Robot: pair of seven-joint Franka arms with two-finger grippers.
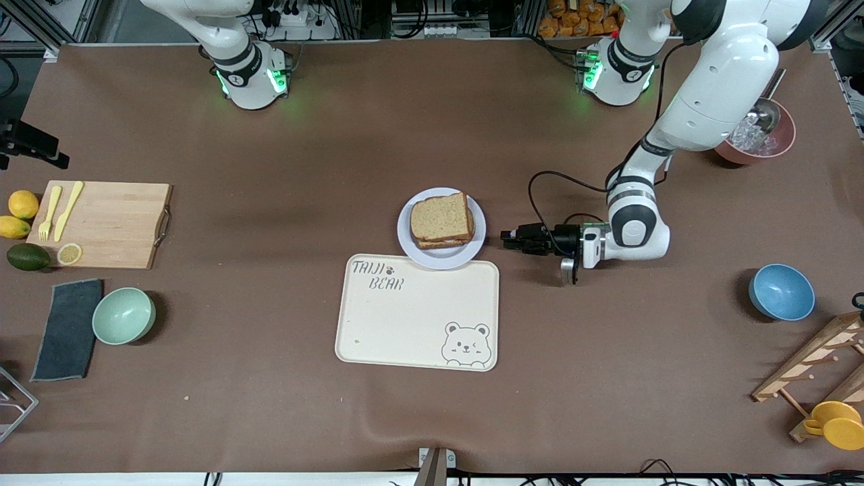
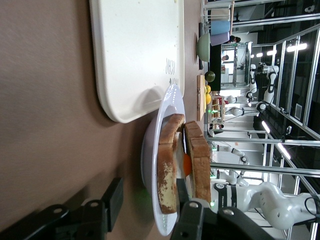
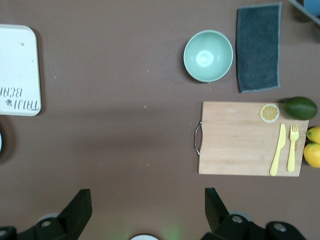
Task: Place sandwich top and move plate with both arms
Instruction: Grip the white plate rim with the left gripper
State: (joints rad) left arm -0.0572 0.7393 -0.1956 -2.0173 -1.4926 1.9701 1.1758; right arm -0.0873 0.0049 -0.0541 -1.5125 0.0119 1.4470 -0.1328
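The sandwich top [image 1: 440,216] lies on the stacked sandwich on the pale plate [image 1: 439,260] at the table's middle. The plate's nearer rim overlaps the edge of the cream bear tray [image 1: 418,324]. My left gripper [image 1: 505,238] is low at table height beside the plate, on the left arm's end, pointing at it with its fingers open. In the left wrist view [image 2: 147,192] the plate rim [image 2: 167,222] shows between the two fingers, with the top slice [image 2: 200,165] over an orange filling. My right gripper [image 3: 147,200] is open and empty, high over bare table.
A wooden cutting board [image 1: 101,223] with yellow fork and knife, lemons, an avocado, a green bowl [image 1: 123,315] and a dark cloth lie at the right arm's end. A blue bowl [image 1: 781,291], a pink bowl and a wooden rack stand at the left arm's end.
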